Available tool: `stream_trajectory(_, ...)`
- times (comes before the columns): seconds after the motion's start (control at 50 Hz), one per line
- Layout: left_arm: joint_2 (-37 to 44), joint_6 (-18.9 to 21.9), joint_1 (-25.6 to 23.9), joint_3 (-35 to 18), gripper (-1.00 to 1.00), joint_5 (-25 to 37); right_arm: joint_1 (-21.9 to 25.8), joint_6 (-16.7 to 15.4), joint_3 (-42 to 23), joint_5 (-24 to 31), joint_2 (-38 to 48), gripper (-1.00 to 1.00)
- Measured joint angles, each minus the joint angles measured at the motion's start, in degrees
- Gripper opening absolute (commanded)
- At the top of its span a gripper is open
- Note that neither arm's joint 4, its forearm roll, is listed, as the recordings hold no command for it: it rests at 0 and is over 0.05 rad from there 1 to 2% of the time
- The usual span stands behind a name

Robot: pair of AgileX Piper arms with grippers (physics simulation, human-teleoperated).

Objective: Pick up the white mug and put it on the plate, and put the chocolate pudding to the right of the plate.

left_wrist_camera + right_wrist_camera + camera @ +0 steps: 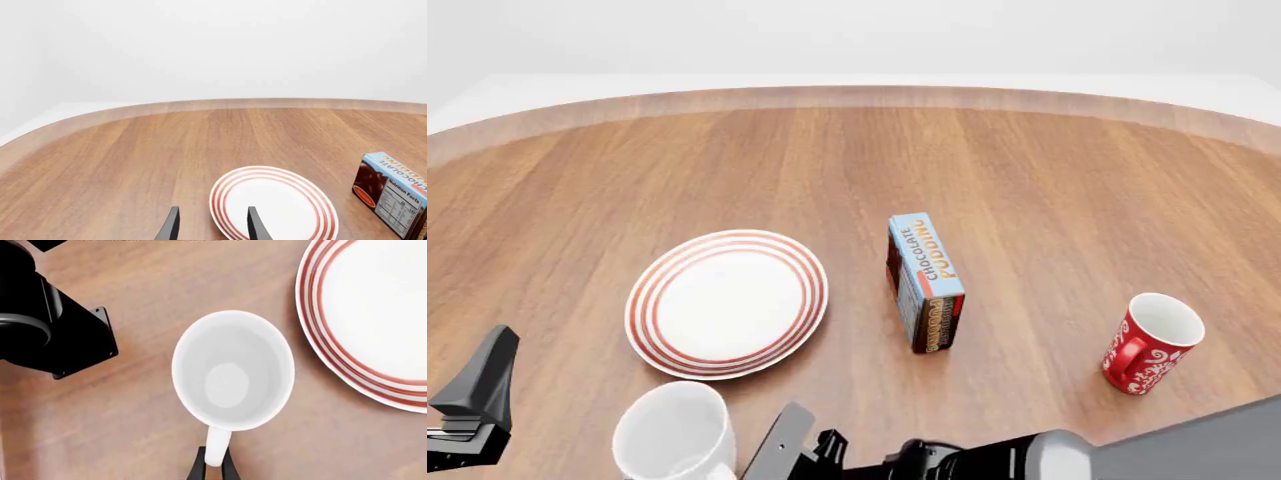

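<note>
The white mug stands upright beside the plate, its mouth facing my right wrist camera. My right gripper is shut on the mug's handle, one dark finger on each side. In the front view the white mug is at the near edge, just in front of the red-ringed plate, with my right gripper at its right. The chocolate pudding stands on edge right of the plate. My left gripper is open and holds nothing, short of the plate.
A red mug with a white pattern stands at the right, beyond the pudding. My left arm's black body sits close to the white mug on the side away from the plate. The table's curved far edge runs across the back.
</note>
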Motion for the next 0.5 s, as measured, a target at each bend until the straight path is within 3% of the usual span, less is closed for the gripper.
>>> stream_trajectory(0.5,0.0,0.0,0.0,0.0,1.00,0.0,-1.9,-3.1,0.7,1.4,-3.9,-1.00)
